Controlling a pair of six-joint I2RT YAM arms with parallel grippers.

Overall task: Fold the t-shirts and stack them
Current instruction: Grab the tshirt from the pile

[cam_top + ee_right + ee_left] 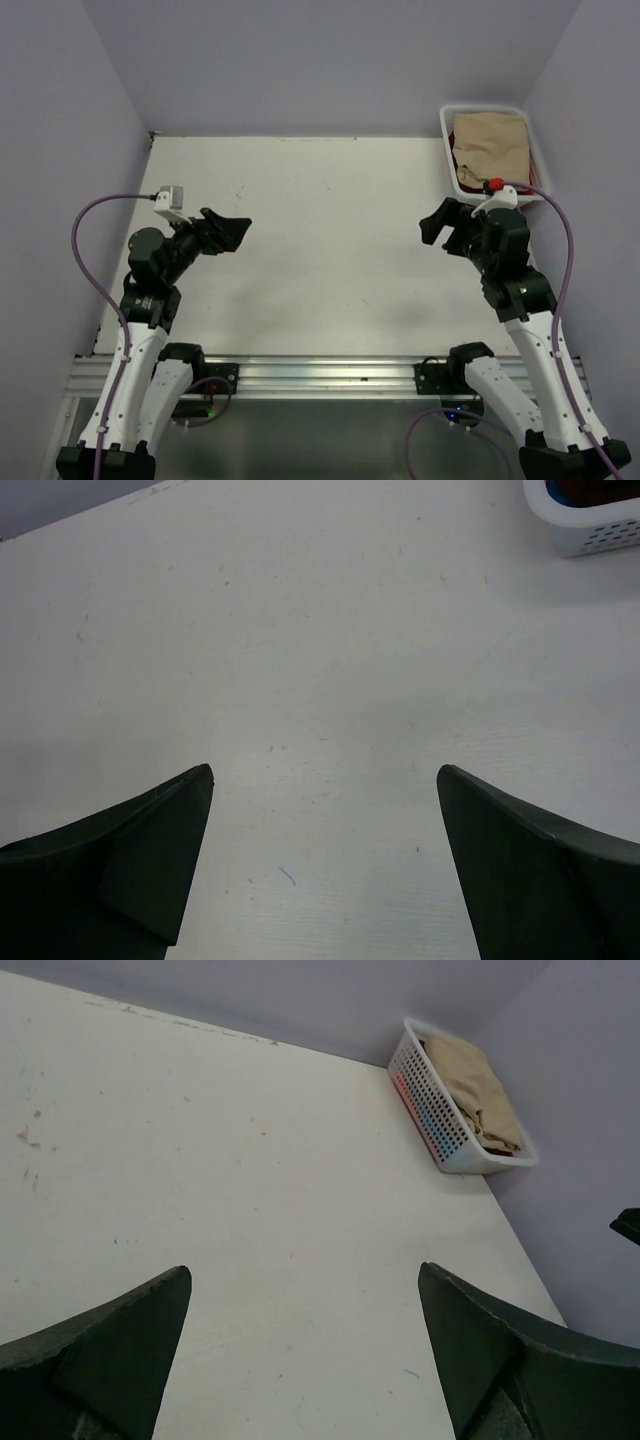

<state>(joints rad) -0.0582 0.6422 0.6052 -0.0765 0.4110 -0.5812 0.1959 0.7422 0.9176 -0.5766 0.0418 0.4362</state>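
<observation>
The tan t-shirt (492, 140) lies on the dark red t-shirt (466, 181) in the white bin (480, 108) at the table's (320, 220) far right corner; the left end effector (228, 230) and right end effector (440, 225) are spread wide, holding nothing.

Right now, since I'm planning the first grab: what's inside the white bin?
A tan t-shirt lies on top; a dark red t-shirt peeks out beneath it, mostly covered. Anything deeper in the white bin is hidden.

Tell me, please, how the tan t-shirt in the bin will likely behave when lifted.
The tan t-shirt lies creased and slumped, so it will probably hang floppy and unfold. Thin cloth, likely light. Sitting atop a dark red shirt in the white bin, it may drag that along.
</observation>
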